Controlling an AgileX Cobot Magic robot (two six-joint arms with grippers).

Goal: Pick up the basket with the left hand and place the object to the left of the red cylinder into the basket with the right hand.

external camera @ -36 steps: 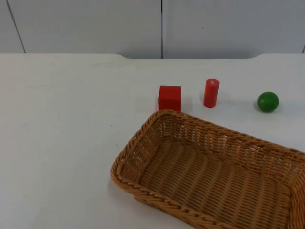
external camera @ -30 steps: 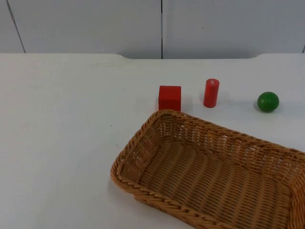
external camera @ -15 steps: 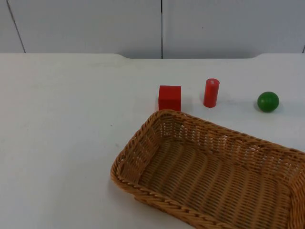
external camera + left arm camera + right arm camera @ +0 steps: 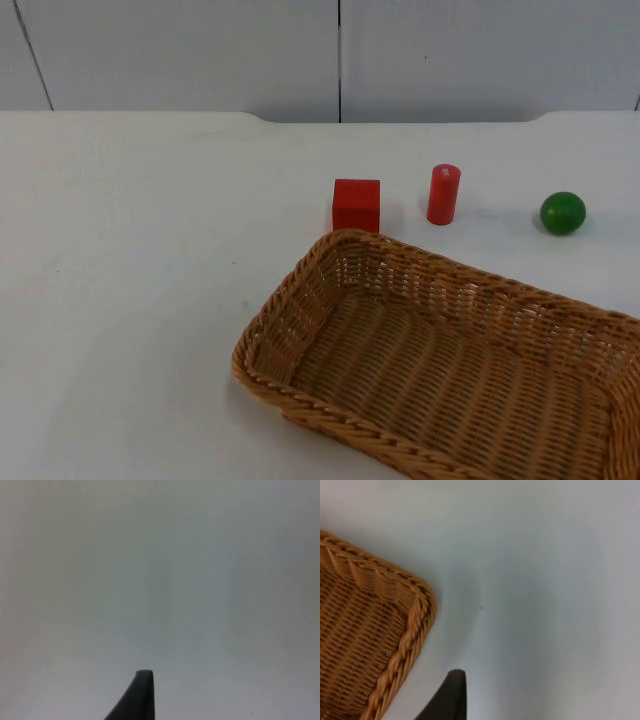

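Observation:
A woven wicker basket (image 4: 290, 312) lies on the white table at the front right, and it holds nothing. Just behind its far rim stands a red cube (image 4: 356, 205), directly left of the upright red cylinder (image 4: 443, 194). My left gripper (image 4: 139, 696) hangs over bare white table. My right gripper (image 4: 448, 696) is over the table just beside one corner of the basket (image 4: 415, 622). Neither gripper touches anything.
A green ball (image 4: 562, 213) rests to the right of the cylinder. The grey partition wall (image 4: 340, 55) closes off the back of the table. The table's left half (image 4: 120, 260) is bare white surface.

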